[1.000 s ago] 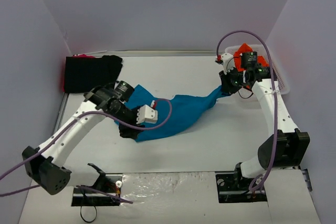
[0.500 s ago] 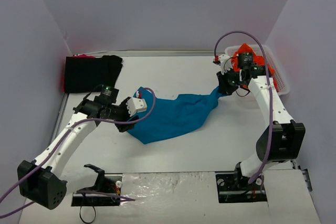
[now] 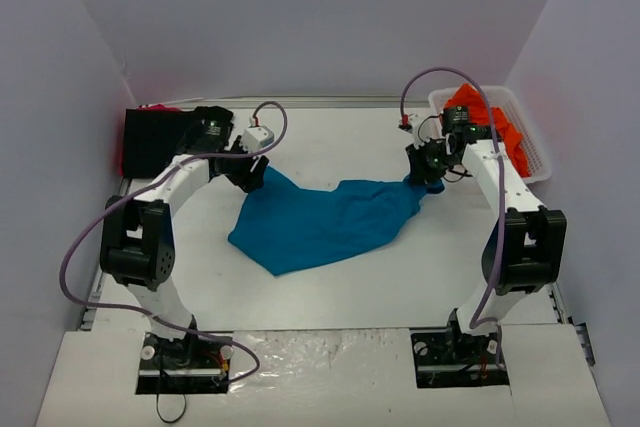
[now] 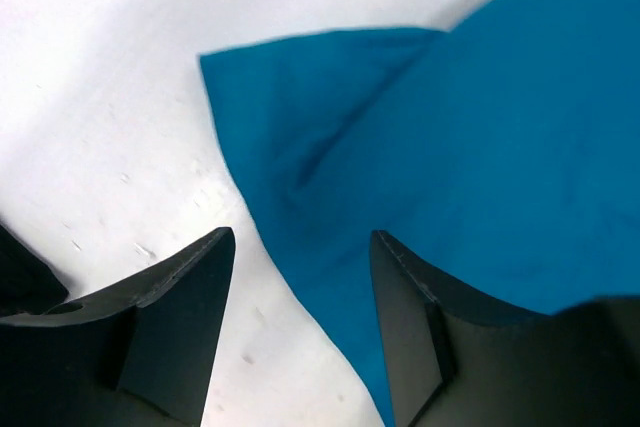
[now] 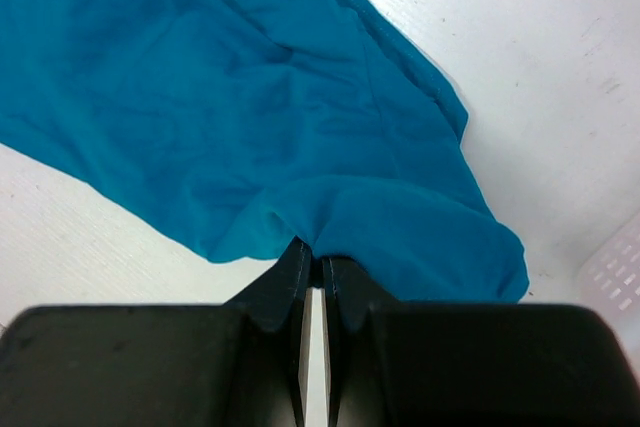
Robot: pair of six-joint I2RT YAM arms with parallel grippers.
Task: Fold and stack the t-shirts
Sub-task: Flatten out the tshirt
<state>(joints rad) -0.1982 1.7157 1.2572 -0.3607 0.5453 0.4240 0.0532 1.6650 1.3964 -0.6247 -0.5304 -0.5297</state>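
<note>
teal shirt (image 3: pixel 320 222) lies rumpled on the counter (image 3: pixel 400 277), right tool (image 5: pixel 313 252) clamped shut on its corner, left tool (image 4: pixel 301 234) open over the opposite edge.

Top camera high, rear, looking down; wrist cameras close, all sharing teal t-shirt (image 3: pixel 320 222).

White left arm (image 3: pixel 182 174) and right arm (image 3: pixel 505 182) carry black joint blocks; a lilac cable (image 3: pixel 435 72) loops along each. Bases (image 3: pixel 463 327) sit at 7 and 5 o'clock. Fingers (image 4: pixel 175 327) are black wedges.
</note>
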